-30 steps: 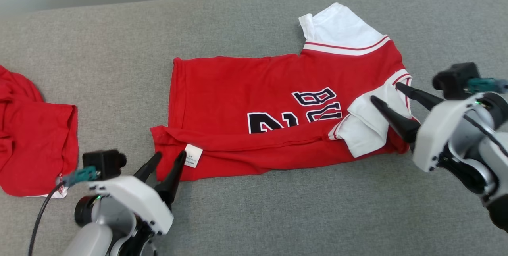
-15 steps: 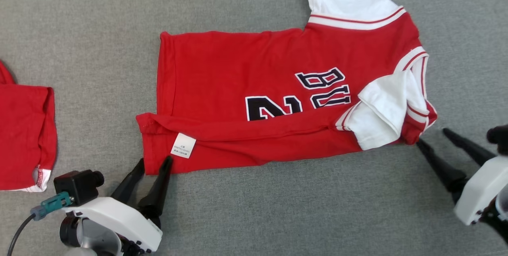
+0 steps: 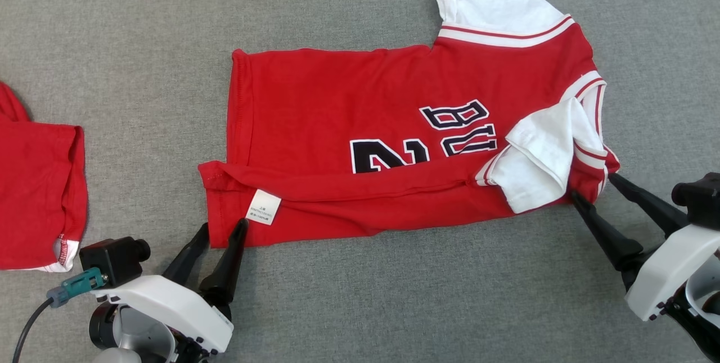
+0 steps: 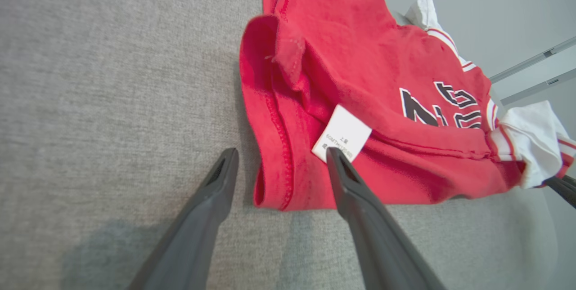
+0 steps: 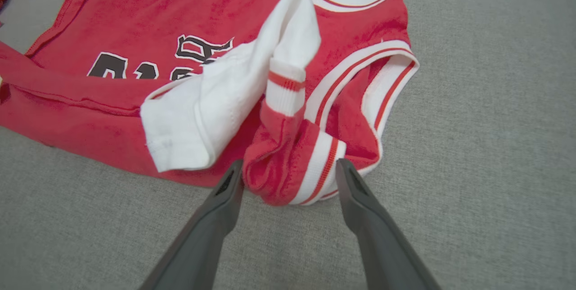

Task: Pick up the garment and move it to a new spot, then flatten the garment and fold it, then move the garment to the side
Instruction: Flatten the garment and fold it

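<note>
Right fingers (image 3: 604, 233) nearer now, spread wide astride garment (image 3: 349, 104) corner; left fingers (image 3: 229, 256) likewise.

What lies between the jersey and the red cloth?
Head view: bare grey surface between jersey and cloth, with the left gripper at its near edge.

Head camera looks down; both wrist cameras closely share the garment (image 3: 360, 110).
</note>
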